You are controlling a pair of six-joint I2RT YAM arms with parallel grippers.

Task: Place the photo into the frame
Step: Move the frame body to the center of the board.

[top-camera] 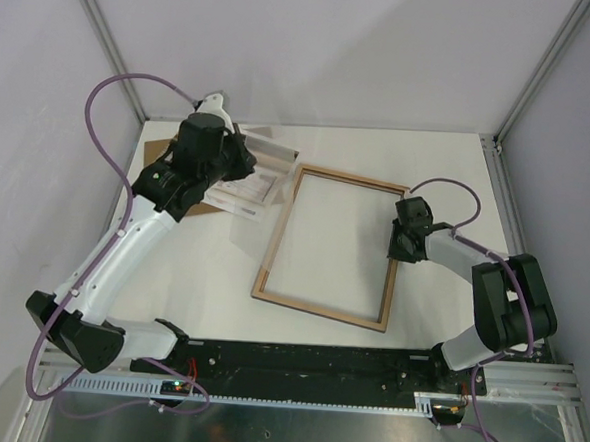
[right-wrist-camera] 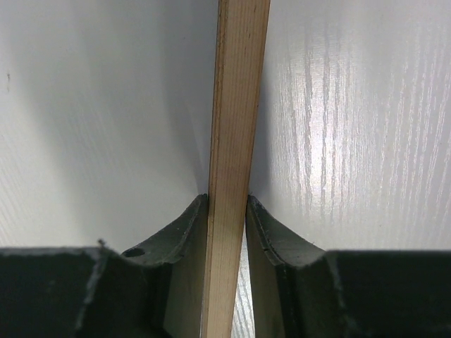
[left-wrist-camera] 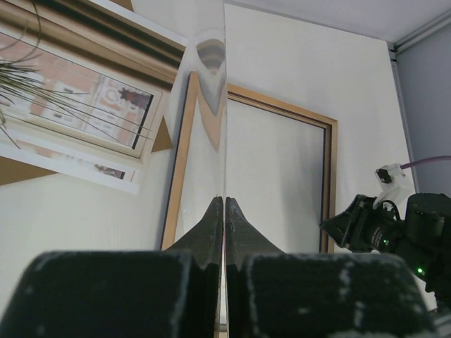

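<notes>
Photo (top-camera: 249,190): far-left part hidden under the left arm (top-camera: 199,150) from overhead; cut off by the picture's left edge in the left wrist view; print detail too small to read from overhead.
Backing board (top-camera: 157,157): only brown corners show beside the arm and the photo.
Clear sheet (left-wrist-camera: 215,141): seen nearly edge-on in the closed jaws of the left gripper (left-wrist-camera: 225,211); outline cannot be told.
Frame (top-camera: 328,248): near rail hidden behind the left gripper in the left wrist view; in the right wrist view only one wood rail shows, cut off top and bottom.
Right gripper (right-wrist-camera: 227,204): fingertips hidden under its own body from overhead; cut off by the right edge in the left wrist view.
</notes>
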